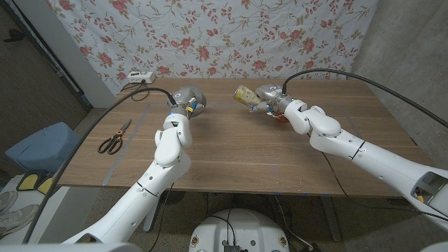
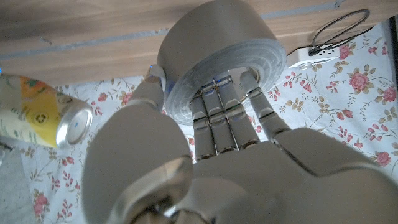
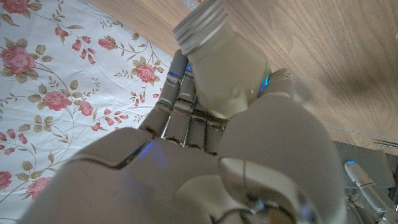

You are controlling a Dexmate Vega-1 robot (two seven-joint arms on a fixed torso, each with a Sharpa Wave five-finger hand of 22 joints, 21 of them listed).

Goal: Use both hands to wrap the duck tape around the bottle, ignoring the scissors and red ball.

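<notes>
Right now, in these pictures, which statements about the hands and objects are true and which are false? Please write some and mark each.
1. The left hand holds the roll of duck tape. True.
2. The right hand is empty. False: it grips the bottle.
3. The scissors lie on the table near its left edge. True.
4. The tape is already wrapped around the bottle. False: tape and bottle are apart, one in each hand.
5. The bottle stands upright on the table. False: it is held tilted above it.
</notes>
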